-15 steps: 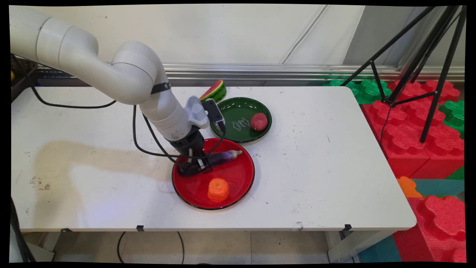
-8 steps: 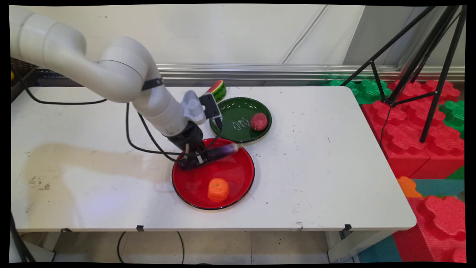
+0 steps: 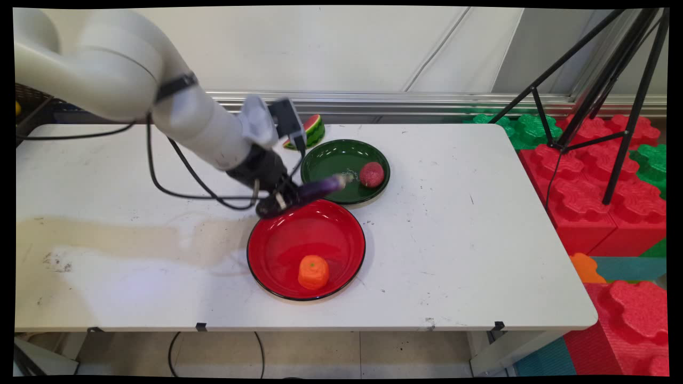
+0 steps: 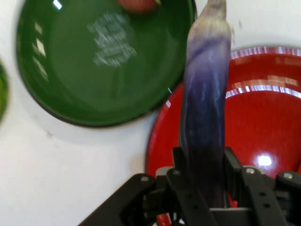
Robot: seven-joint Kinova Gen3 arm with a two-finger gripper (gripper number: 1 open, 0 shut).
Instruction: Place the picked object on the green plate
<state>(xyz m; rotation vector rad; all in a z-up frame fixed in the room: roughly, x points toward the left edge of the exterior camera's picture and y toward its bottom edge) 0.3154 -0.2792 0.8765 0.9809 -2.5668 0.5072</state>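
Clamped tight on the thick end of a purple eggplant (image 3: 320, 188), the black pincer (image 3: 281, 200) hangs in the air above the far rim of the red plate (image 3: 277, 250), with both fingers (image 4: 182, 181) pressed against the eggplant's sides in the hand view. Held clear of both plates, the eggplant sticks out from the pincer toward the picture's right, and its pale tip reaches over the near edge of the green plate (image 3: 325, 162). In the hand view the eggplant (image 4: 204, 122) runs upward from between the fingers, crossing the red plate's (image 4: 268, 127) rim beside the green plate (image 4: 75, 80). An orange mandarin sits in the near part of the red plate, well apart from the pincer. A round red fruit with a rough skin, perhaps a lychee (image 3: 371, 174), lies in the right part of the green plate, near the eggplant's tip but not touching it. A watermelon slice (image 3: 309, 129) lies on the white table (image 3: 453, 240) just behind the green plate, partly hidden by the arm's wrist. The two plates sit just beside each other near the table's middle.
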